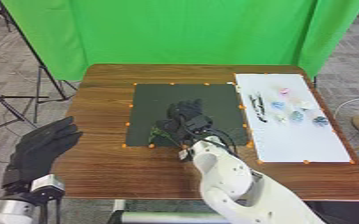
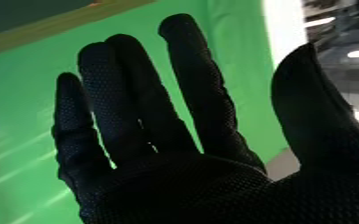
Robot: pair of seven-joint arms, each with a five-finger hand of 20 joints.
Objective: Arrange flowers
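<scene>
**Right hand point(image 1: 193, 125) open over the black mat point(image 1: 224, 97), blooms point(image 1: 296, 116) at two o'clock**

Take the middle of the surface point(image 1: 104, 172) as the dial, twelve at its far edge. Nearest, towards eight o'clock, the left hand point(image 1: 40, 150) hangs by the surface's edge, open, fingers straight, gripping nothing; off to the side, it presumably leaves the work to the other arm.

A green sprig point(image 1: 160, 134) lies on the mat, just beside the right hand, at about its eight o'clock (whether the two touch, I cannot tell). The mat is probably where the arrangement is meant to take shape, and its plain dark ground should set off pale petals.

The right hand, its arm entering from five o'clock, is open: fingers straight, thumb spread wide, nothing in its grasp. That pose would suit letting a piece go, or getting ready for the next.

At two to three o'clock is the white sheet point(image 1: 295, 145). Dark stems point(image 1: 258, 107) lie along its mat side; past them the blooms sit spaced apart, blue and pale ones, with a pink bloom point(image 1: 285, 91) farthest away. The spacing likely lets fingers take one at a time; thin stems could be awkward to pinch. Beyond the surface, at twelve, hangs a green curtain point(image 1: 184, 35).
</scene>
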